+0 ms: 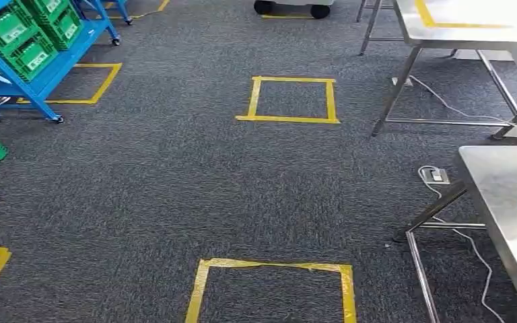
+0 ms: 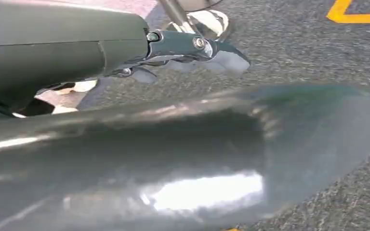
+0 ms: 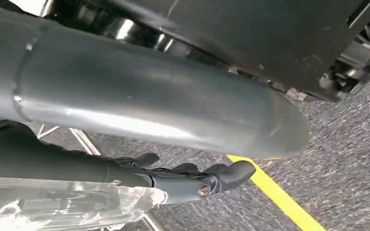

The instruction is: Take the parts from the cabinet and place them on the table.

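Observation:
In the right wrist view my right hand (image 3: 173, 178) hangs over the carpet with its dark fingers (image 3: 221, 175) stretched out. Crinkled clear plastic lies along their outer side, but nothing is held. In the left wrist view my left hand (image 2: 173, 48) is close to the camera, and its thick thumb (image 2: 183, 154) is a blurred grey bar. A pale translucent scrap (image 2: 229, 60) shows by the fingertips (image 2: 202, 44); whether that hand holds it is unclear. A steel table (image 1: 505, 195) stands at the right.
A blue wheeled rack (image 1: 37, 81) with green crates (image 1: 13, 33) stands at the far left. A second steel table (image 1: 471, 30) is at the back right. Yellow tape squares (image 1: 293, 99) mark the grey carpet. A white cable (image 1: 471, 245) and a floor socket (image 1: 436, 175) lie beside the near table.

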{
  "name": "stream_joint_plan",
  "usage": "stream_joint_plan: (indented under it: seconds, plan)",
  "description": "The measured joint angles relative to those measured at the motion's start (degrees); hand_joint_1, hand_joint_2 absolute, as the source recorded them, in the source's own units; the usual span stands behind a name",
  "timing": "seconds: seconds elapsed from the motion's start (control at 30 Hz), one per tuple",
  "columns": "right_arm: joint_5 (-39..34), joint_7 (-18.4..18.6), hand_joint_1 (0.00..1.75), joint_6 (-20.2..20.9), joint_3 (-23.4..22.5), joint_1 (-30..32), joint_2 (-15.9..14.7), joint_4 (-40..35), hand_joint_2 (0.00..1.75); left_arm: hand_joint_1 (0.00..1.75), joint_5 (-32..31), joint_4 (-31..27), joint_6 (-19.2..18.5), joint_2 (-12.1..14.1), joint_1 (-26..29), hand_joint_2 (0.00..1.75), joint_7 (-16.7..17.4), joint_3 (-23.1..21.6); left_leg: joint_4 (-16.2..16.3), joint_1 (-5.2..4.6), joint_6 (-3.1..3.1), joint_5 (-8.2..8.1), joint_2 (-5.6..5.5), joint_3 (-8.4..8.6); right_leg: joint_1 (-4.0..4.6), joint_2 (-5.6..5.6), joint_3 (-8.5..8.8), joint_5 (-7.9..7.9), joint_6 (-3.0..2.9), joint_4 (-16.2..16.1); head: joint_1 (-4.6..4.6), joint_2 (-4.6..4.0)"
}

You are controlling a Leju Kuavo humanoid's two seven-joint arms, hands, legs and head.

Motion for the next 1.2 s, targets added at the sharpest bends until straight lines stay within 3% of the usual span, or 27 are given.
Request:
stream_joint_plan:
  seconds: [0.03,0.1,0.13,0.17,0.2,0.23,0.27,0.3,0.33,0.4,0.47,0.5,0.53,0.6,0.63,0.67,0.7,0.77,0.8,0.83,0.87,0.97,1.0,1.03,1.13,1.17,1.2]
  plan:
    - [0.00,0.00,0.00,-0.09,0.00,0.01,0.00,0.00,0.00,0.00,-0.09,0.00,0.00,-0.02,-0.24,0.00,0.00,0.00,3.96,-0.07,-0.12,-2.40,0.58,-1.79,0.12,-0.52,-0.04,-0.03,-0.34,0.00,-0.19,-0.02]
    - [-0.04,0.00,0.00,-0.20,0.00,0.08,0.00,0.00,0.00,0.00,-0.37,0.00,0.00,-0.13,-0.46,0.00,0.00,0.00,13.48,-0.07,-0.20,-6.57,0.68,-6.15,0.35,-1.56,-0.17,-0.07,-0.63,0.00,-0.19,-0.02]
    - [-0.09,0.00,0.00,-0.20,0.00,0.11,-0.02,0.00,0.00,0.00,-0.37,0.00,0.00,-0.20,-0.40,0.00,0.00,0.00,16.50,-0.07,-0.14,-7.31,0.68,-7.51,0.46,-1.93,-0.20,-0.08,-0.65,0.00,-0.19,-0.02]
    - [-0.11,-0.06,0.00,-0.22,0.00,0.10,0.00,0.00,0.00,0.00,-0.37,0.00,0.00,-0.28,-0.22,0.00,0.00,0.00,16.60,-0.10,0.04,-6.50,0.69,-7.50,0.56,-2.29,-0.15,-0.12,-0.71,0.00,-0.17,-0.02]
    - [-0.13,-0.09,0.00,-0.22,0.00,0.08,0.00,0.00,0.00,0.00,-0.37,0.00,0.00,-0.33,-0.16,0.00,0.00,0.00,14.14,-0.23,0.31,-4.46,0.71,-6.22,0.63,-2.60,-0.06,-0.16,-0.77,0.00,-0.24,-0.02]
    - [-0.13,-0.11,0.00,-0.22,0.00,0.02,0.00,0.00,0.00,0.00,-0.37,0.00,0.00,-0.33,-0.18,0.00,0.00,0.00,9.64,-0.44,0.71,-1.74,0.85,-3.96,0.68,-2.91,0.10,-0.19,-0.79,0.00,-0.19,-0.02]
    - [-0.13,-0.11,0.00,-0.24,0.00,-0.04,0.00,0.00,0.00,0.00,-0.37,0.00,0.00,-0.33,-0.21,0.00,0.00,0.00,4.61,-0.77,1.23,0.84,1.53,-1.43,0.70,-3.22,0.28,-0.25,-0.78,-0.03,-0.22,-0.02]
    - [-0.13,-0.20,0.00,-0.24,0.00,-0.03,0.00,0.00,0.00,0.00,-0.39,0.00,0.00,-0.24,-0.25,0.00,0.00,0.00,0.67,-1.29,1.90,2.33,3.31,0.47,0.70,-3.44,0.33,-0.31,-0.75,-0.18,-0.21,-0.02]
    - [-0.13,-0.26,0.00,-0.26,0.00,-0.08,0.00,0.00,0.00,0.00,-0.44,0.00,0.00,-0.24,-0.40,0.00,0.02,0.00,-0.60,-1.64,2.03,2.12,3.65,0.97,1.17,-3.75,0.17,-0.41,-0.55,0.11,-0.28,-0.02]
    - [-0.15,-0.26,0.00,-0.26,0.00,0.01,0.00,0.00,0.00,0.00,-0.52,0.00,0.00,-0.22,-0.51,0.00,0.13,0.00,-1.52,-1.64,2.27,1.43,3.25,1.03,1.20,-4.56,-0.15,-0.28,-0.29,-0.02,-0.17,-0.02]
    - [-0.15,-0.24,0.00,-0.28,0.00,-0.06,0.00,0.00,0.00,0.00,-0.61,0.00,0.00,-0.33,-0.27,0.00,0.39,0.00,-2.60,-1.05,2.56,1.63,2.57,1.27,1.40,-5.12,-0.35,-0.53,0.27,-0.15,-0.17,-0.02]
    - [-0.15,-0.24,0.00,-0.31,0.00,-0.07,0.00,0.00,0.00,0.00,-0.74,0.00,0.00,-0.37,-0.16,0.00,0.53,0.00,-2.69,-0.89,2.66,1.67,2.34,1.36,1.23,-3.64,-0.95,-1.54,0.66,0.87,-0.13,-0.02]
    - [-0.15,-0.26,0.00,-0.33,0.00,-0.08,0.00,0.00,0.00,0.00,-0.77,0.00,0.00,-0.35,-0.26,0.00,0.68,0.00,-2.69,-0.76,2.84,1.70,2.05,1.37,1.07,-2.36,-2.22,-3.46,0.98,4.20,0.09,0.00]
    - [-0.15,-0.26,0.00,-0.33,0.00,0.03,0.00,0.00,0.00,0.00,-0.79,0.00,0.00,-0.37,-0.43,0.00,0.79,0.00,-2.69,-0.68,3.04,1.74,1.38,1.30,0.88,-1.57,-6.94,-7.70,1.43,14.39,0.26,0.00]
    - [-0.15,-0.24,0.00,-0.33,0.00,0.11,0.00,0.00,0.00,0.00,-0.79,0.00,0.00,-0.39,-0.41,0.00,0.81,0.00,-2.69,-0.64,3.04,1.74,1.04,1.32,0.84,-1.54,-8.63,-8.63,1.59,17.79,0.31,-0.02]
    - [-0.15,-0.24,0.00,-0.33,0.00,0.14,0.00,0.00,0.00,0.00,-0.79,0.00,0.00,-0.39,-0.37,0.00,0.83,0.00,-2.65,-0.56,3.03,1.74,0.64,1.37,0.77,-1.53,-9.17,-8.15,1.70,18.49,0.31,-0.02]
    - [-0.13,-0.24,0.00,-0.33,0.00,0.13,0.00,0.00,0.00,0.00,-0.79,0.00,0.00,-0.42,-0.38,0.00,0.85,0.00,-2.65,-0.48,3.00,1.72,0.26,1.47,0.66,-1.52,-8.31,-6.45,1.80,16.57,0.31,-0.02]
    - [-0.13,-0.22,0.00,-0.31,0.00,0.04,0.00,0.00,0.00,0.00,-0.77,0.00,0.00,-0.44,-0.47,0.00,0.90,0.00,-2.54,-0.10,2.57,1.48,-0.74,1.91,0.15,-1.06,-3.38,-0.88,2.11,6.63,0.31,-0.02]
    - [-0.13,-0.22,0.00,-0.33,0.00,0.04,0.00,0.00,0.00,0.00,-0.76,0.00,0.00,-0.36,-0.47,0.00,0.90,0.00,-2.49,-0.09,2.07,1.31,-1.16,2.05,-0.34,0.29,-1.16,0.61,2.54,1.95,0.35,-0.02]
    - [-0.18,-0.22,0.00,-0.33,0.00,0.01,0.13,-0.02,0.00,0.00,-0.79,0.02,0.04,-0.17,-0.54,0.00,0.90,0.00,-2.09,-0.25,1.63,1.25,-1.54,1.74,-0.43,1.65,-0.19,-0.11,2.63,0.77,0.40,0.00]
    - [-0.22,-0.13,0.00,-0.39,0.00,-0.12,0.13,-0.02,0.00,0.00,-0.79,0.02,0.09,-0.17,-0.57,0.00,0.87,0.00,-1.70,-0.23,1.37,1.52,-1.95,1.19,-0.38,1.42,0.13,-0.57,1.85,0.48,0.31,0.00]
    - [-0.39,0.09,0.00,-0.50,0.00,0.10,0.15,-0.02,0.00,0.00,-0.90,0.02,0.22,-0.09,-0.14,0.00,0.87,0.00,-1.77,-0.07,0.65,1.74,-2.33,0.76,-0.28,0.62,-0.21,-0.40,0.96,0.84,0.24,-0.02]
    - [-0.39,0.09,0.00,-0.50,0.00,0.02,0.15,-0.02,0.00,0.00,-0.94,0.04,0.22,-0.22,-0.18,0.00,0.87,0.00,-1.06,-0.17,0.37,0.91,-0.74,0.56,-0.30,0.28,-0.10,-0.32,0.48,0.62,0.20,-0.02]
    - [-0.39,0.07,0.00,-0.52,0.00,-0.04,0.15,-0.02,0.00,0.00,-0.94,0.07,0.24,-0.20,-0.36,0.00,0.87,0.00,1.75,-0.27,0.12,-1.03,0.30,-0.66,-0.22,-0.08,-0.12,-0.32,0.09,0.61,-0.17,-0.02]
    - [-0.46,0.11,0.00,-0.52,0.00,0.10,0.13,-0.02,0.00,0.00,-0.98,0.07,0.24,-0.33,-0.71,0.00,0.85,0.00,15.27,-0.27,-0.09,-7.10,0.75,-6.87,0.09,-1.63,-0.28,-0.39,-0.33,0.61,-0.24,-0.02]
    - [-0.48,0.15,0.00,-0.52,0.00,0.13,0.13,0.00,0.00,0.00,-1.03,0.09,0.24,-0.37,-0.56,0.00,0.85,0.00,17.31,-0.27,0.01,-7.20,0.76,-7.80,0.18,-2.01,-0.29,-0.39,-0.42,0.61,-0.22,-0.02]
    - [-0.50,0.15,0.00,-0.52,0.00,0.10,0.13,-0.02,0.00,0.00,-1.03,0.11,0.24,-0.39,-0.39,0.00,0.85,0.00,16.18,-0.33,0.25,-5.75,0.77,-7.09,0.29,-2.32,-0.24,-0.39,-0.42,0.62,-0.24,-0.02]
